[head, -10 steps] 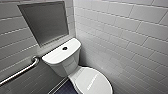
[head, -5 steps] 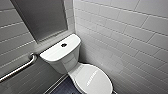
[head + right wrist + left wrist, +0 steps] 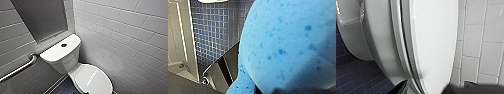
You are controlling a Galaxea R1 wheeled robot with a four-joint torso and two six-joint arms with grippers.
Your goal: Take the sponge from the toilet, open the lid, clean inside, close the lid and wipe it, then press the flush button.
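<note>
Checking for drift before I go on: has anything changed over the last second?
Nothing in the scene visibly moved; the whole head view shifted a touch, so that is the camera. The toilet stands as before with the lid down, and the grab bar is unchanged.

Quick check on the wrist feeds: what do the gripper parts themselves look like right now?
The left gripper shows as two black fingertips, one narrow and pointed, the other broad and flat. The right gripper's fingertips are hidden by the sponge. No cables or markings are visible.
</note>
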